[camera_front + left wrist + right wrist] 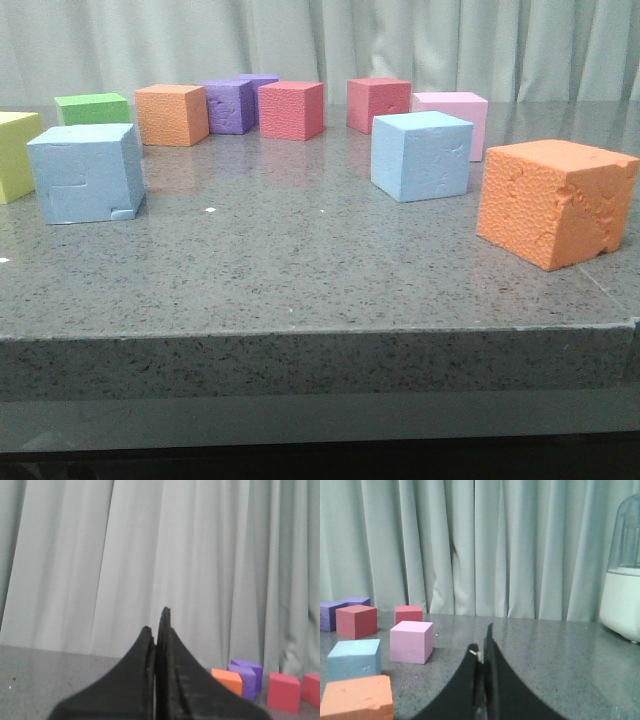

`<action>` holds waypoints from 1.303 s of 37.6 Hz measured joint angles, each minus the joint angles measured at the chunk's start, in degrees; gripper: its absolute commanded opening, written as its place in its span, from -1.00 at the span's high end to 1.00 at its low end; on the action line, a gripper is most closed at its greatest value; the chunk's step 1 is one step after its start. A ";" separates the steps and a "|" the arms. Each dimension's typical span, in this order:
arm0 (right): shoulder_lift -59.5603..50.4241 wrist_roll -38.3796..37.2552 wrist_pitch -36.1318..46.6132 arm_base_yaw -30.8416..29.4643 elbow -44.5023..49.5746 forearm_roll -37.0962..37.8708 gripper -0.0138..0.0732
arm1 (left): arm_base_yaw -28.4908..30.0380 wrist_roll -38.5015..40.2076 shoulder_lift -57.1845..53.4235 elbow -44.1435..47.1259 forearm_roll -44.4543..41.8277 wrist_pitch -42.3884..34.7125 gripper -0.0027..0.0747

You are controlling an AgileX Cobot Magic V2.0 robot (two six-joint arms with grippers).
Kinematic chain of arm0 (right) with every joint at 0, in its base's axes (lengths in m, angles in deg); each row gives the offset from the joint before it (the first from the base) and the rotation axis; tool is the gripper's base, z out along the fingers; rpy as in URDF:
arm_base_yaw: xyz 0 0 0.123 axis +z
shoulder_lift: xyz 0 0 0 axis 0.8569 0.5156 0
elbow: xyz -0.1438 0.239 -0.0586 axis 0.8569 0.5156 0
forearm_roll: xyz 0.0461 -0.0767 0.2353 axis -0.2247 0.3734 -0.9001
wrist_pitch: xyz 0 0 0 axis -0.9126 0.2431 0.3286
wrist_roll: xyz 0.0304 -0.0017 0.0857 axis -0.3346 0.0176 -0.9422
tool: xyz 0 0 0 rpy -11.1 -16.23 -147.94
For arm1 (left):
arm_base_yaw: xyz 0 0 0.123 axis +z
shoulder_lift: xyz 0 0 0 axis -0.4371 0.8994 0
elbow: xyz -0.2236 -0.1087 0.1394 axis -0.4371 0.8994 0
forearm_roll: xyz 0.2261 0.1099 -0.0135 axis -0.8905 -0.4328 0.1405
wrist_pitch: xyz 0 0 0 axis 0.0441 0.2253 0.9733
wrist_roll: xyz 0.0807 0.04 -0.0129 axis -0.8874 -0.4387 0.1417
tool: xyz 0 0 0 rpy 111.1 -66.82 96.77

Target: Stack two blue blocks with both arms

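Two light blue blocks rest apart on the grey table. One blue block [87, 172], with a stepped seam line, sits at the left. The other blue block [421, 154] sits right of centre and also shows in the right wrist view as the blue block [354, 658]. Neither gripper appears in the front view. My left gripper [157, 625] is shut with nothing in it and points toward the curtain. My right gripper [482, 640] is shut and holds nothing, above bare table to the right of the blocks.
An orange cube [556, 200] stands near the table's right front. Along the back stand green [92, 109], orange [172, 114], purple [230, 105], red [290, 109] and pink [455, 118] cubes; a yellow cube [15, 152] is at far left. A white humidifier [622, 595] stands far right.
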 measured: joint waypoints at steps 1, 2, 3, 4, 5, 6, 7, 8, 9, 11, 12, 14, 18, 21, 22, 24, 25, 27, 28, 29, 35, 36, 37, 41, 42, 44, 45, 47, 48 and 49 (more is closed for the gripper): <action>0.00 0.00 -0.94 0.00 -1.00 0.00 0.84 | 0.00 0.03 0.00 -0.76 -0.60 0.40 0.98; 0.00 0.00 -2.34 0.00 -2.48 0.00 0.84 | 0.00 0.03 0.00 -2.23 -1.55 1.05 0.98; 0.00 0.00 -4.03 0.00 -4.10 0.00 0.84 | 0.00 0.03 0.00 -3.19 -2.45 1.84 0.98; 0.00 0.00 -5.84 0.00 -5.91 0.00 0.84 | 0.00 0.03 0.24 -4.52 -4.16 2.81 0.98; 0.00 0.00 -7.33 0.00 -7.32 0.00 0.84 | 0.00 0.03 0.54 -5.91 -5.11 3.77 0.98; 0.00 0.00 -9.84 0.00 -9.72 0.00 0.84 | 0.00 0.03 1.19 -7.40 -6.12 4.63 0.98; 0.00 0.00 -11.34 0.00 -11.23 0.00 0.84 | 0.00 0.03 2.05 -8.53 -6.67 5.72 0.98; 0.00 0.00 -13.34 0.00 -13.21 0.00 0.84 | 0.00 0.03 3.16 -10.02 -7.33 6.80 0.98; 0.00 0.00 -14.74 0.00 -14.72 0.00 0.84 | 0.00 0.03 4.08 -11.55 -7.58 7.97 0.98; 0.40 0.00 -18.13 0.00 -18.73 0.00 0.84 | 0.00 0.03 6.86 -14.26 -8.49 10.19 0.98; 1.06 0.00 -19.58 0.00 -20.75 0.00 0.84 | 0.00 0.03 8.43 -15.86 -8.91 11.61 0.98; 2.86 0.00 -22.03 0.00 -24.25 0.00 0.84 | 0.00 0.03 11.32 -19.21 -9.82 14.74 0.98; 8.56 0.00 -27.69 0.00 -31.42 0.00 0.84 | 0.00 0.03 18.04 -25.67 -11.32 23.76 0.98; 13.51 0.00 -32.56 0.00 -36.14 0.00 0.84 | 0.00 0.03 22.89 -29.84 -11.67 30.23 0.98; 15.36 0.00 -34.49 0.00 -37.72 0.00 0.84 | 0.00 0.03 24.51 -31.08 -11.67 32.04 0.98; 18.93 0.00 -38.96 0.00 -40.84 0.00 0.84 | 0.00 0.03 27.65 -33.27 -11.80 35.19 0.98; 21.08 0.00 -40.85 0.00 -42.02 0.00 0.84 | 0.00 0.03 28.83 -34.15 -11.80 36.14 0.98; 24.55 0.00 -44.35 0.00 -44.05 0.00 0.84 | 0.00 0.03 30.87 -35.62 -11.86 37.32 0.98; 25.89 0.00 -45.33 0.00 -44.61 0.00 0.84 | 0.00 0.03 31.65 -35.85 -11.86 37.55 0.98; 27.34 0.00 -45.93 0.00 -45.01 0.00 0.84 | 0.00 0.03 32.15 -36.06 -11.86 37.67 0.98; 32.25 0.00 -47.15 0.00 -45.35 0.00 0.84 | 0.00 0.03 33.15 -36.07 -11.86 37.67 0.98; 32.71 0.00 -47.15 0.00 -45.35 0.00 0.84 | 0.00 0.03 33.15 -36.07 -11.86 37.67 0.98; 33.03 0.00 -47.15 0.00 -45.35 0.00 0.84 | 0.00 0.03 33.15 -36.07 -11.86 37.67 0.98; 33.63 0.00 -47.15 0.00 -45.35 0.00 0.84 | 0.00 0.03 33.15 -36.07 -11.86 37.67 0.98; 33.64 0.00 -47.15 0.00 -45.35 0.00 0.84 | 0.00 0.03 33.15 -36.07 -11.86 37.67 0.98; 33.64 0.00 -47.15 0.00 -45.35 0.00 0.84 | 0.00 0.03 33.15 -36.07 -11.86 37.67 0.98; 33.64 0.00 -47.15 0.00 -45.35 0.00 0.84 | 0.00 0.03 33.15 -36.07 -11.86 37.67 0.98; 33.64 0.00 -47.15 0.00 -45.35 0.00 0.84 | 0.00 0.03 33.15 -36.07 -11.86 37.67 0.98; 33.64 0.00 -47.15 0.00 -45.35 0.00 0.83 | 0.00 0.03 33.15 -36.07 -11.86 37.54 0.98; 33.64 0.00 -47.15 0.00 -45.35 0.00 0.83 | 0.00 0.03 33.15 -36.07 -11.86 37.42 0.98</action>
